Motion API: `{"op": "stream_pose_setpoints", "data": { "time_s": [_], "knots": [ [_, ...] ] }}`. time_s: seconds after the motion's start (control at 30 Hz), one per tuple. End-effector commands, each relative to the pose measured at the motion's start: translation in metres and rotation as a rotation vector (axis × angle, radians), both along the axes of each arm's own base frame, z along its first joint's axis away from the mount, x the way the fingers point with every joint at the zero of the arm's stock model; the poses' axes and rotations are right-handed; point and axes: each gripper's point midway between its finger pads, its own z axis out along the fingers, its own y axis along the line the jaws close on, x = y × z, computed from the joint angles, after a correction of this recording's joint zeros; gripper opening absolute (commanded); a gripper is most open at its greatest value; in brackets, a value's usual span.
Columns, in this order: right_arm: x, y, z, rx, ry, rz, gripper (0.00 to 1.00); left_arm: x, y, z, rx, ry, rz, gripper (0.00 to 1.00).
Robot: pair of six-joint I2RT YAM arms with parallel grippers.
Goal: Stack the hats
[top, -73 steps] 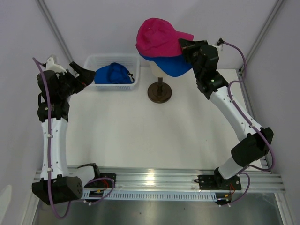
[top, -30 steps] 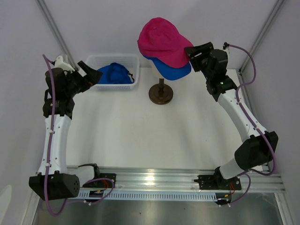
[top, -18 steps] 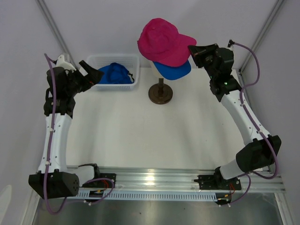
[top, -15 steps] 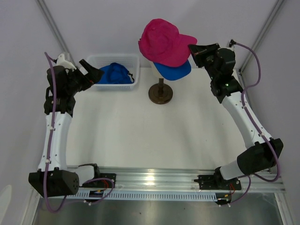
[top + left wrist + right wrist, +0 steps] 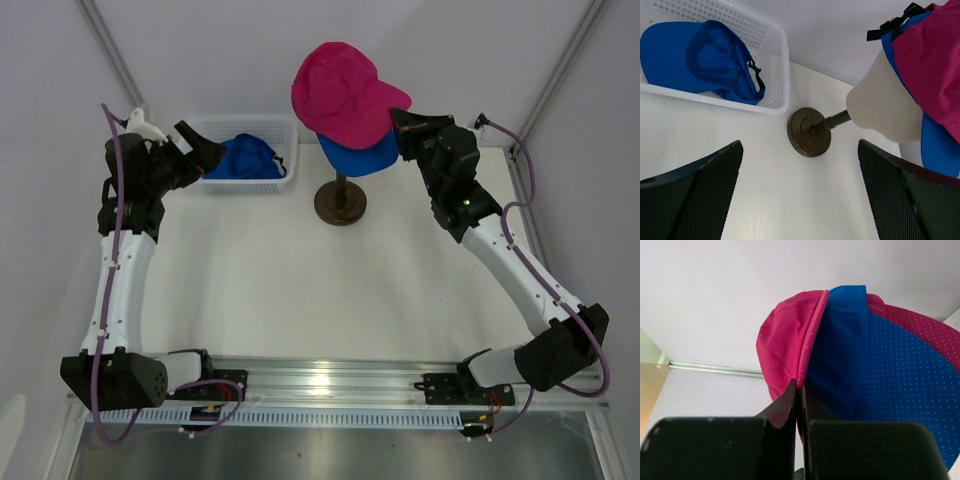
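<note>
A magenta pink hat [image 5: 340, 90] sits on top of a blue hat [image 5: 362, 155] on the cream mannequin head. My right gripper [image 5: 400, 120] is shut on the edge of the pink hat's brim, seen close up in the right wrist view [image 5: 800, 385] with pink fabric [image 5: 782, 340] and the blue hat [image 5: 890, 370] beyond. A second blue hat [image 5: 243, 157] lies in the white basket [image 5: 250, 186]. My left gripper [image 5: 205, 150] is open and empty at the basket's left end; its view shows that hat [image 5: 700, 55] and the stacked hats [image 5: 935, 65].
The mannequin head [image 5: 885, 107] stands on a dark round stand [image 5: 340, 203] at the back middle, to the right of the basket [image 5: 776, 55]. Slanted metal frame posts rise at the back left and back right corners.
My right gripper has shifted nearer with the pink hat's brim, turning the pink hat a little on the blue one. My left gripper has moved toward the basket.
</note>
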Motion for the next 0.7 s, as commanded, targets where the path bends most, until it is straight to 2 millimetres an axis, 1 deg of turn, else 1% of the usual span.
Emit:
{"op": "stream_pose_setpoints", "data": {
  "time_s": [0.0,0.07,0.13,0.17,0.2,0.33,0.4,0.5,0.57,0.6,0.67],
  "knots": [
    [-0.014,-0.018,0.008,0.075,-0.006,-0.092,0.00,-0.008,-0.004,0.020,0.018,-0.063,-0.015,1.00],
    [-0.016,-0.026,0.000,0.090,0.010,-0.122,0.00,-0.009,-0.004,0.021,0.017,-0.067,-0.018,1.00],
    [-0.019,-0.030,-0.003,0.114,0.015,-0.139,0.00,-0.009,-0.005,0.021,0.010,-0.068,-0.024,0.99],
    [-0.020,-0.032,-0.008,0.120,0.020,-0.147,0.00,-0.010,-0.007,0.023,0.012,-0.072,-0.031,0.99],
    [-0.020,-0.033,-0.008,0.137,0.015,-0.148,0.00,-0.011,-0.006,0.023,0.017,-0.073,-0.029,0.99],
    [-0.022,-0.029,-0.017,0.169,0.050,-0.138,0.00,-0.014,0.000,0.020,0.038,-0.068,-0.001,1.00],
    [-0.025,-0.028,-0.021,0.190,0.056,-0.142,0.00,-0.014,-0.001,0.019,0.039,-0.065,-0.003,0.99],
    [-0.031,-0.029,-0.018,0.222,0.031,-0.161,0.00,-0.013,0.000,0.016,0.039,-0.061,-0.003,1.00],
    [-0.034,-0.033,-0.022,0.226,0.036,-0.193,0.00,-0.011,-0.001,0.013,0.036,-0.053,-0.007,0.99],
    [-0.038,-0.028,-0.027,0.221,0.055,-0.194,0.00,-0.012,-0.002,0.013,0.035,-0.051,-0.010,1.00],
    [-0.043,-0.029,-0.039,0.219,0.074,-0.230,0.00,-0.011,-0.001,0.013,0.036,-0.052,-0.009,0.99]
  ]
}}
